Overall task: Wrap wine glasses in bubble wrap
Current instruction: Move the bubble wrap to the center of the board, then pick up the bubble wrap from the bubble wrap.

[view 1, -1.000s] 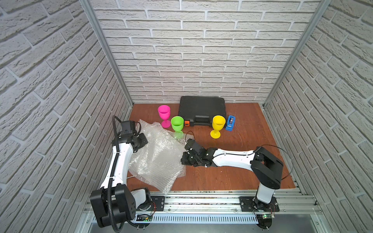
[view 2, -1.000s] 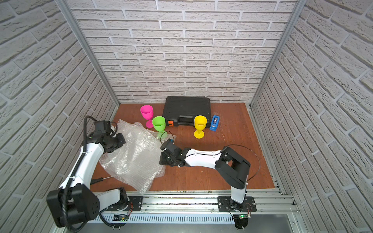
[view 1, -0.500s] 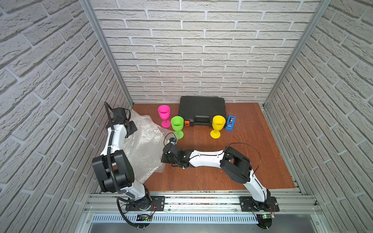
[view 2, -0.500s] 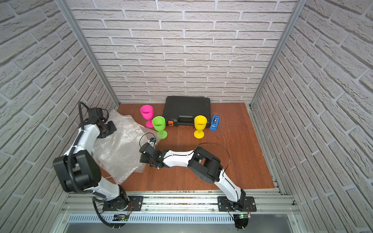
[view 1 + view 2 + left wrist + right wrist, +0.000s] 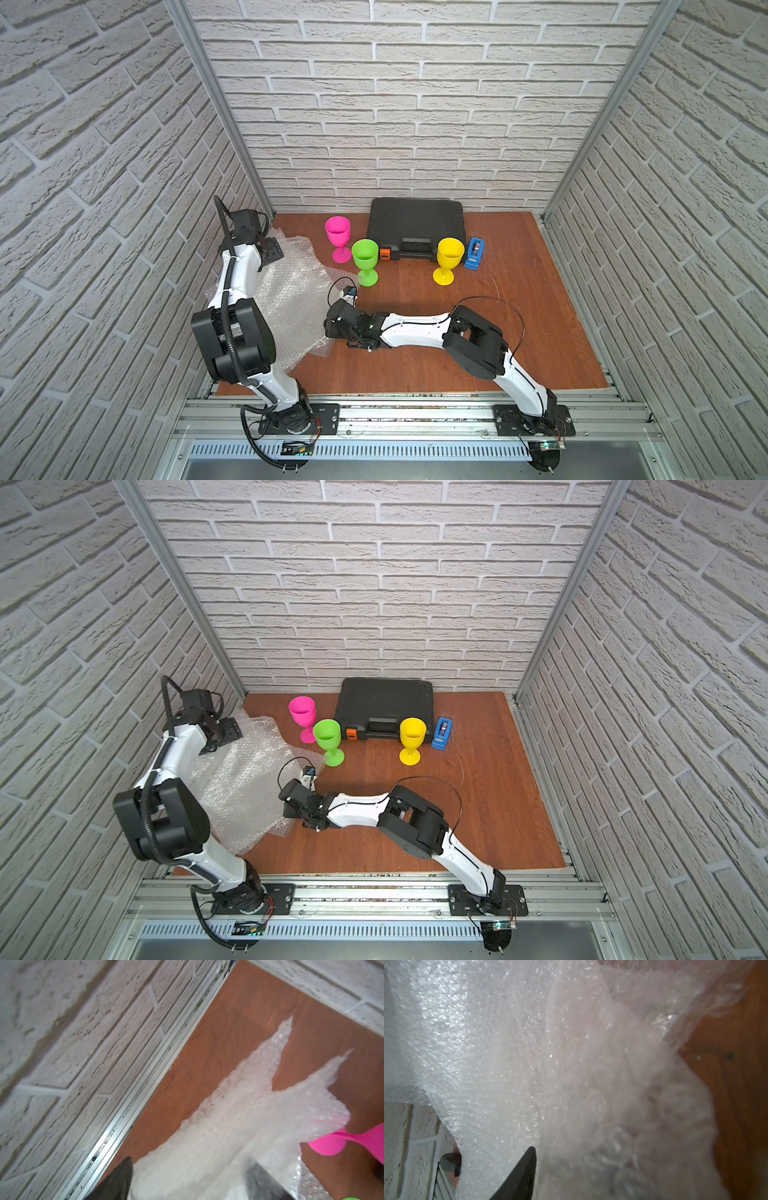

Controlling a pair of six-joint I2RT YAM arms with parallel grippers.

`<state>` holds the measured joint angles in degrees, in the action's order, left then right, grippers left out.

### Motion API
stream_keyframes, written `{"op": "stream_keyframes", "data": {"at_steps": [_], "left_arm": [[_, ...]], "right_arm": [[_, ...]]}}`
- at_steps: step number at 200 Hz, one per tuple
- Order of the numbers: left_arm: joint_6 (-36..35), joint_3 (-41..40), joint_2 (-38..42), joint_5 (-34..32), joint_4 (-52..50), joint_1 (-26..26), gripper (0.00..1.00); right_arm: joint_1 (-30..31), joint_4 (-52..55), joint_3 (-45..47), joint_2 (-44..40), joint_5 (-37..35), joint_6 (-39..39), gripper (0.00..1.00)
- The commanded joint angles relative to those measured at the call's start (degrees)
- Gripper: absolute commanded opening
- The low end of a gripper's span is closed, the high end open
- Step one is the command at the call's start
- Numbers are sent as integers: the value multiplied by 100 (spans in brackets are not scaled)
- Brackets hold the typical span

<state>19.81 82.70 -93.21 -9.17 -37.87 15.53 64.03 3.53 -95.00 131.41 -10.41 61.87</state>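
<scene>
bubble wrap (image 5: 291, 299): clear, crumpled sheets lying on the left part of the table (image 5: 519, 332), reaching from the far left corner towards the front edge; the left wrist view shows two pointed corners, one layer over another.
pink goblet (image 5: 338, 237): upright at the back, just beside the wrap's far right edge.
green goblet (image 5: 365, 259): upright, just in front of and to the right of the pink one; its foot stands near a corner of the wrap.
yellow goblet (image 5: 450, 253): upright, well apart from the wrap, just beside the tape dispenser (image 5: 475, 253).
left gripper (image 5: 190, 1162): over the wrap's far left corner, close to the left wall (image 5: 93, 1053); released, fingers spread wide, the sheet lying loose between them.
right gripper (image 5: 331, 328): low at the wrap's near right edge; jaws parted. In its wrist view one dark finger is bare, the other only a grey shape behind the sheet; nothing looks pinched.
black case (image 5: 415, 226): shut, flat against the back wall, behind the green and yellow goblets.
</scene>
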Motion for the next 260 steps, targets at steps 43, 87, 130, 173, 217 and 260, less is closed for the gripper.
{"op": "stream_keyframes", "data": {"at_steps": [43, 87, 130, 173, 217, 260], "left_arm": [[-353, 847, 373, -593, -1062, -192, 97], [-539, 1070, 527, 43, -1581, -473, 91], [-456, -21, 959, 888, -1710, -1619, 80], [73, -1369, 1191, 385, -1586, -3472, 77], [644, -2197, 686, -83, -1177, -4422, 84], [660, -2249, 158, -538, -1120, -4499, 61]], "right_arm": [[31, 742, 331, -1229, 285, -678, 63], [-19, 1306, 564, -1745, 276, -844, 60], [-346, 1437, 1427, -2614, 387, -802, 56], [-934, 1512, 2492, -3439, 491, -765, 53], [-1292, 1554, 2987, -3843, 551, -811, 51], [-1299, 1692, 2970, -3956, 499, -877, 50]]}}
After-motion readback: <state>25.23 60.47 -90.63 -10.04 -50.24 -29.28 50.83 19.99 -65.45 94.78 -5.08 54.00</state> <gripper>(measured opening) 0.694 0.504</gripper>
